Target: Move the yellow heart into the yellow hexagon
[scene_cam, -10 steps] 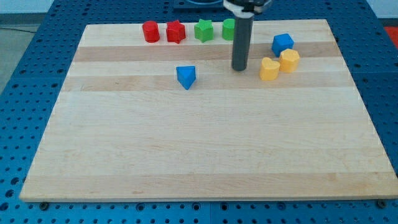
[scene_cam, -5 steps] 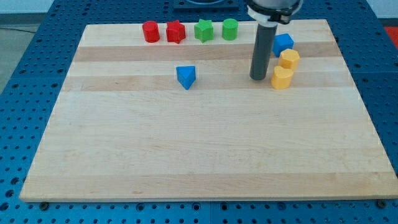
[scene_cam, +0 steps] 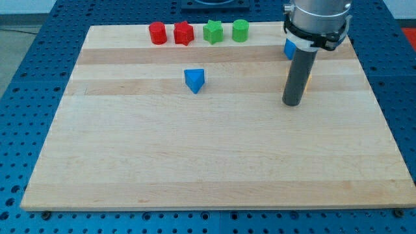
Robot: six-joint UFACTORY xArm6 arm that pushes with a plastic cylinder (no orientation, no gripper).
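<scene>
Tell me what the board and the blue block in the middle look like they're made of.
Board: pale wood, by its lengthwise grain and plank bands, with a smooth matte finish. Blue block: probably painted wood or plastic; its colour is solid and even, with no grain showing, so I can't say which.

I can read no text, label, brand, number or sign anywhere: not on the blocks, the rod or the table.

two red blocks, two green blocks, two blue blocks, a sliver of yellow behind one dark rod, one wooden board
</scene>
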